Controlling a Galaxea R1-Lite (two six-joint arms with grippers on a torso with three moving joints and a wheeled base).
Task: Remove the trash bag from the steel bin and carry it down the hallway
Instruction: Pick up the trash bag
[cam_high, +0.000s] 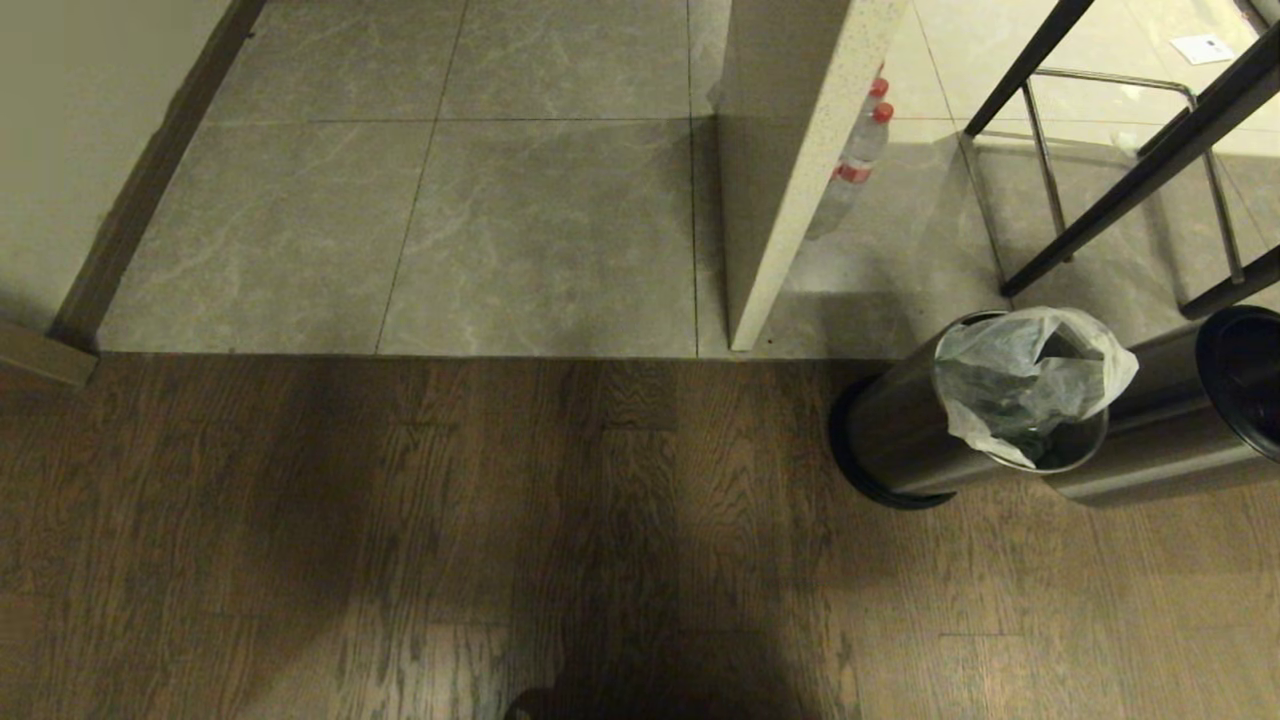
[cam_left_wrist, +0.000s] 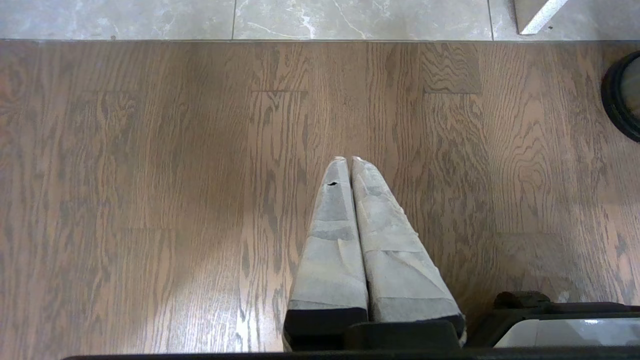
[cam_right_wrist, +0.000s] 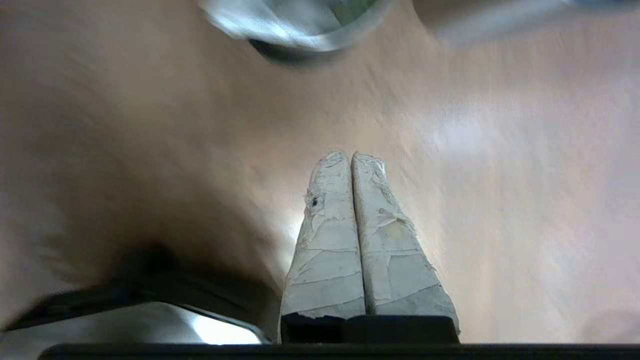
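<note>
The steel bin stands on the wood floor at the right of the head view. The crinkled whitish trash bag sits in its mouth, its edge draped over the rim. Neither gripper shows in the head view. In the left wrist view my left gripper hangs shut and empty over the planks, with the bin's black base far off at the frame's edge. My right gripper is also shut and empty above the floor. The bin and its bag lie blurred ahead of it.
A steel sleeve with a black rim rests against the bin's right side. Behind are a white speckled panel, water bottles and black stool legs. The hallway's grey tiles begin beyond the planks, with a cream wall at left.
</note>
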